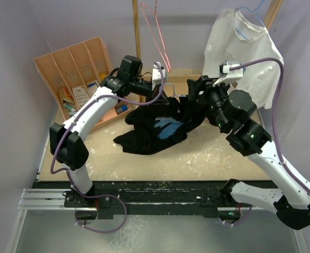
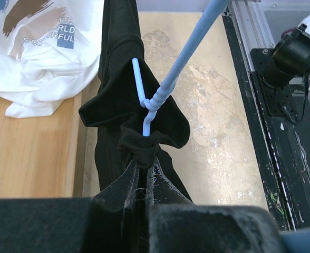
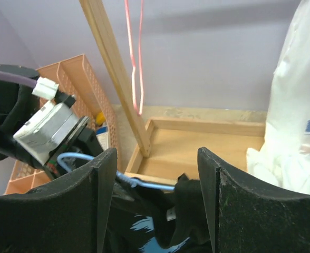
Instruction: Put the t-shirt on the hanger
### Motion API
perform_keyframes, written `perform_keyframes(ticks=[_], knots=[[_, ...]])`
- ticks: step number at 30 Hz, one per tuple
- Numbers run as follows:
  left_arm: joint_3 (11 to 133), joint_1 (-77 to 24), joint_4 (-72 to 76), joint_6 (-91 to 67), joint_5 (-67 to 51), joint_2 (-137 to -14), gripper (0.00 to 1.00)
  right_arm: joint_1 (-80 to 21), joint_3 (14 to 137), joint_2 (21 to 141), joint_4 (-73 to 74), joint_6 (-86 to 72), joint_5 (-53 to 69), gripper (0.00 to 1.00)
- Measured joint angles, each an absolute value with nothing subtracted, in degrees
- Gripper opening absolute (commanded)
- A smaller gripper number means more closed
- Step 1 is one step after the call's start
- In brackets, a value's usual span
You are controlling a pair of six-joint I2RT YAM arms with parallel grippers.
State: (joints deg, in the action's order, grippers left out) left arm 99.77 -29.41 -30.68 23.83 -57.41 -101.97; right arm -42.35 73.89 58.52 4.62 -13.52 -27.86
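Note:
The black t-shirt (image 1: 157, 129) lies bunched on the table, its light blue graphic facing up, with one end lifted toward the grippers. My left gripper (image 2: 143, 164) is shut on a gathered fold of the t-shirt (image 2: 113, 79). The light-blue hanger (image 2: 154, 101) shows its twisted neck right above that fold, and one wire runs up and away. In the top view the left gripper (image 1: 166, 87) is at the shirt's far edge. My right gripper (image 3: 155, 176) is open, with the hanger wire (image 3: 147, 185) and black cloth (image 3: 189, 208) between and beyond its fingers. The right gripper (image 1: 191, 95) faces the left one.
A white t-shirt (image 1: 239, 50) hangs at the back right on another blue hanger, above a shallow wooden tray (image 3: 197, 145). A pink-red hanger (image 1: 156, 31) hangs from an upright wooden post (image 3: 115, 79). A slatted wooden organizer (image 1: 76, 79) holding small items stands at back left.

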Motion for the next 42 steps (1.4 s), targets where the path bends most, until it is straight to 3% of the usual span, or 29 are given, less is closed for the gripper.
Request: perform_keyframes(ticks=[3, 11, 22, 28, 42], knots=[[99.96, -29.30, -33.56, 27.11, -58.61, -101.97, 0.00, -39.51, 75.46, 58.59, 6.39, -11.42, -26.15, 0.64], [104.51, -29.28, -45.78, 41.32, -59.64, -102.24, 0.00, -16.82, 84.79, 67.22, 19.55, -1.19, -0.08, 0.65], [108.47, -29.69, -57.52, 55.79, -56.14, -104.01, 0.00, -14.59, 87.29, 73.65, 33.85, 15.94, 29.71, 0.65], [112.09, -29.74, -61.49, 60.07, -54.41, -105.97, 0.00, -14.59, 87.74, 72.82, 36.60, 20.45, 35.29, 0.61], [112.40, -29.76, -61.82, 63.22, -50.19, -105.97, 0.00, -14.57, 84.99, 77.28, 37.52, 21.78, 33.82, 0.53]])
